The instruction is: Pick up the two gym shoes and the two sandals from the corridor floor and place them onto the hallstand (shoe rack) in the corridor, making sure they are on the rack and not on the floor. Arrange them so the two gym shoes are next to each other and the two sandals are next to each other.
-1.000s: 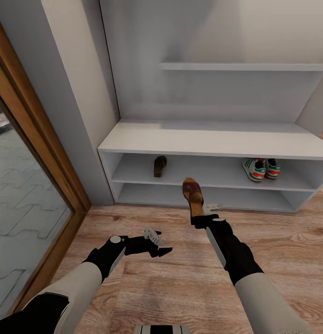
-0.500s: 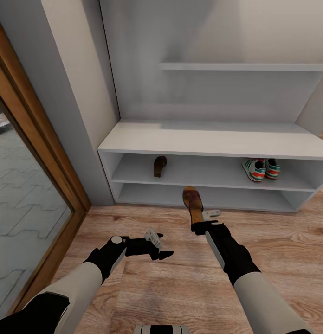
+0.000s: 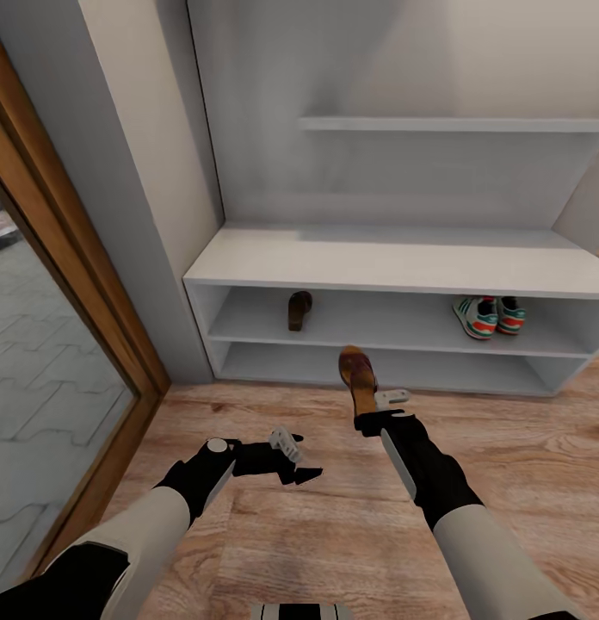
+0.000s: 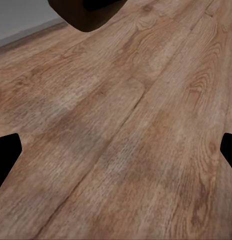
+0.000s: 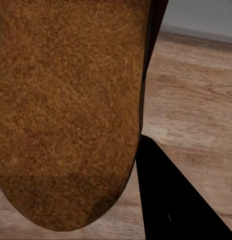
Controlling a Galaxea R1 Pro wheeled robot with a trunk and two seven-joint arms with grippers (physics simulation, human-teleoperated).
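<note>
Three shoes look home already. On the hallstand, in its upper shelf slot, the two gym shoes sit side by side at the right of the frame, and one sandal stands well apart from them toward the left of the same slot. What remains, I'd say, is the second sandal: just below the frame's centre, the right gripper is clamped on its heel end, toe pointing at the rack, above the corridor floor. In the right wrist view its tan footbed looms close. The left gripper, lower left of centre, hangs with fingers spread and nothing between them. The carried sandal belongs beside its mate on the shelf.
</note>
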